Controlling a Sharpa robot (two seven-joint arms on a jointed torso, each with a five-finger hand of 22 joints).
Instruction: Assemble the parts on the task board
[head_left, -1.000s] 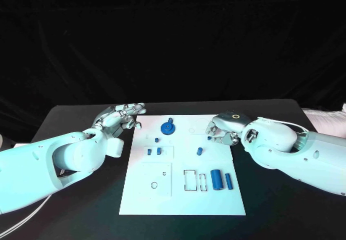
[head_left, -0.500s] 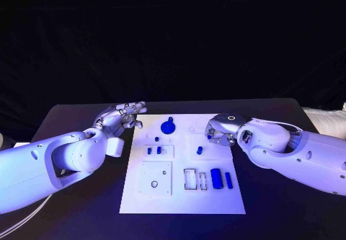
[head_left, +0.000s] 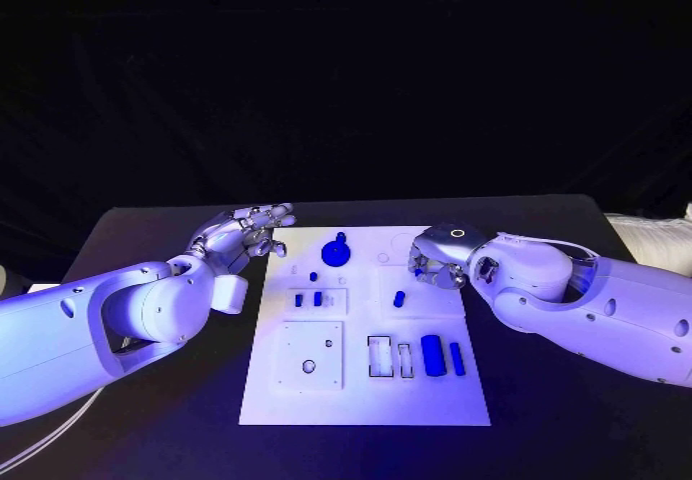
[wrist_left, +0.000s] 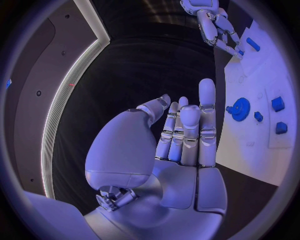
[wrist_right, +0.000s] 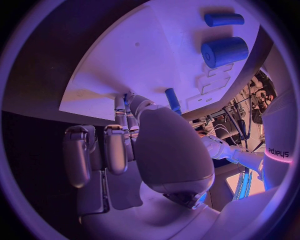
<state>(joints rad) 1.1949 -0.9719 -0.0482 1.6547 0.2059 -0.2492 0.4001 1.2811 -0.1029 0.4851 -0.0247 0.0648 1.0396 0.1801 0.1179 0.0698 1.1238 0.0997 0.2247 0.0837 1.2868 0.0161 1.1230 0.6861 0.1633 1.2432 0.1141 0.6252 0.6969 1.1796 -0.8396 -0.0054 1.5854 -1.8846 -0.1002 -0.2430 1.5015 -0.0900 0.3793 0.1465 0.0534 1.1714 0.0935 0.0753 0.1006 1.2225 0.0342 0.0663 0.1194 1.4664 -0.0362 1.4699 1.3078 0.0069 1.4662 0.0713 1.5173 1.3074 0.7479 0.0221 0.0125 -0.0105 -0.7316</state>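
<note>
The white task board (head_left: 361, 385) lies mid-table. On it are a blue gear (head_left: 336, 252), small blue pieces (head_left: 300, 298), a blue peg (head_left: 400, 298), a thick blue cylinder (head_left: 433, 355) and a thin one (head_left: 456, 358). My left hand (head_left: 245, 232) hovers at the board's far left corner, its fingers straight and holding nothing (wrist_left: 184, 130); the gear (wrist_left: 239, 107) lies just to the right of it. My right hand (head_left: 433, 262) is curled over the board's far right part, fingertips down, with a sliver of a small blue part (wrist_right: 126, 100) showing between them. The peg (wrist_right: 172, 100) lies beside that hand.
The black table (head_left: 562, 400) surrounds the board. The board has rectangular cut-outs (head_left: 379, 356) near the cylinders and a square plate with holes (head_left: 312, 355) at its near left. My right arm (head_left: 591, 300) reaches in across the board's right edge.
My right hand has edged slightly leftward over the board. The left hand and the loose parts have stayed where they were.
</note>
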